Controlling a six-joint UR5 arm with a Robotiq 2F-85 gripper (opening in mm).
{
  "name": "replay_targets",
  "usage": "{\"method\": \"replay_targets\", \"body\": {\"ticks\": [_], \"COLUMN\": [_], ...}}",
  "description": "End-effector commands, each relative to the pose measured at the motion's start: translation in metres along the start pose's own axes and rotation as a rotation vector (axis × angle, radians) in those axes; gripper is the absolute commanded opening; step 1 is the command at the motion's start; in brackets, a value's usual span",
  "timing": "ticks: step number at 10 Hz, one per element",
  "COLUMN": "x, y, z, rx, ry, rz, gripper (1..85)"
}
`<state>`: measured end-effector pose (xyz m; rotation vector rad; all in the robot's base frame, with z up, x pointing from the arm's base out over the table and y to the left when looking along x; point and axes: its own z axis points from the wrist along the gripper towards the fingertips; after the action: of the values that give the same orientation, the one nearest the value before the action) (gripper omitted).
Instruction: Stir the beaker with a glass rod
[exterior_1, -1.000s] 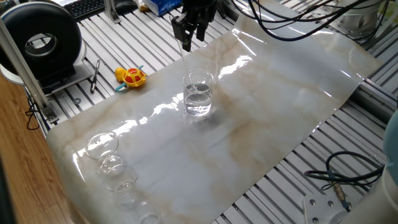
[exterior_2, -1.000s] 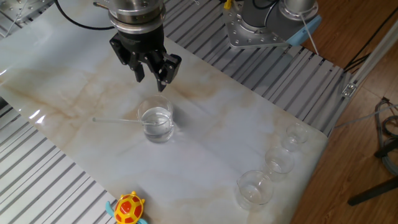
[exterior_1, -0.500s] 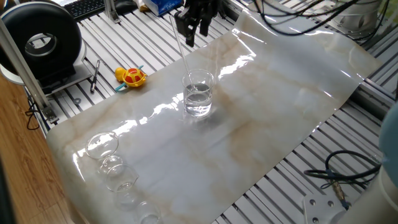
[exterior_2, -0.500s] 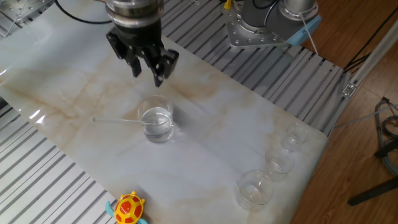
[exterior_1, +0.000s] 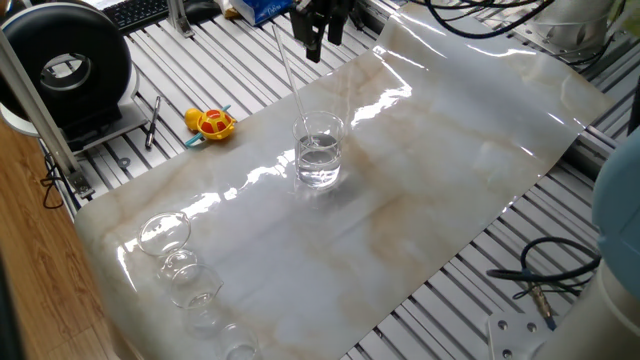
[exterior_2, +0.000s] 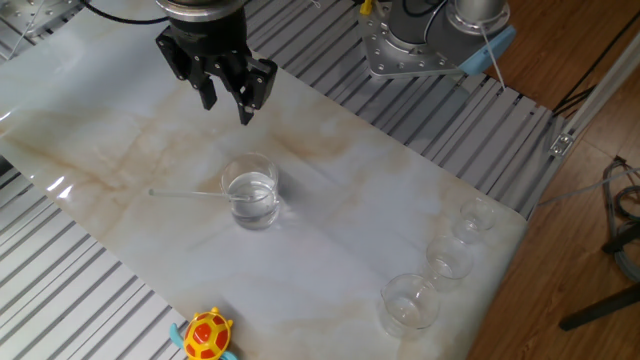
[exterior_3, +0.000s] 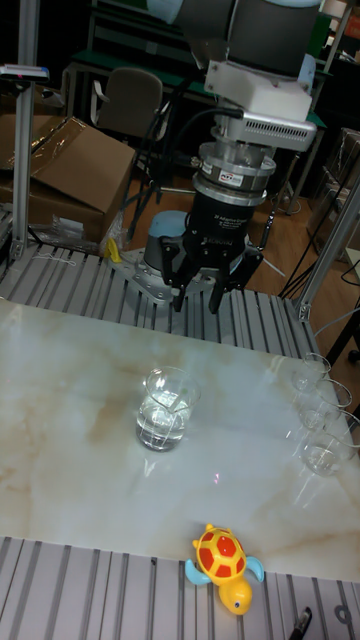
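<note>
Glass rod (exterior_1: 291, 78) — long, thin, clear stick, its lower end in the beaker (exterior_1: 318, 150) at mid-sheet and its shaft leaning out over the rim; judged light, rigid, slick and easily snapped, best pinched gently on the free upper shaft, well above the rim. Beaker — straight-sided clear glass part-filled with clear liquid, standing upright on the marbled sheet (exterior_2: 400, 210); judged fragile and prone to tip if the rod is levered sideways. Gripper (exterior_2: 226, 95) — above and apart from both items, fingers spread, holding nothing.
</note>
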<state>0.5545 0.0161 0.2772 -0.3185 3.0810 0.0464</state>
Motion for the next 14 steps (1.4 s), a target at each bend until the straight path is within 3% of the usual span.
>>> {"method": "replay_targets", "body": {"ticks": [1,2,4,5,6,11,12,14], "x": [-0.004,-0.009,-0.026,-0.026,-0.023,-0.032,-0.044,-0.068], "y": [-0.001,-0.008,-0.008,-0.005,0.004,-0.012,-0.023,-0.023], "z": [-0.004,0.006,0.038,0.035,0.035,0.033,0.030,0.029], "rx": [-0.008,0.009,0.006,-0.001,-0.036,0.023,0.058,0.049], "ry": [-0.016,-0.016,-0.030,-0.027,-0.017,-0.054,-0.053,-0.012], "rz": [0.007,0.003,0.009,0.005,0.020,0.023,0.004,0.013], "gripper": [50.3,50.3,50.7,50.7,50.7,50.7,51.3,51.3]}}
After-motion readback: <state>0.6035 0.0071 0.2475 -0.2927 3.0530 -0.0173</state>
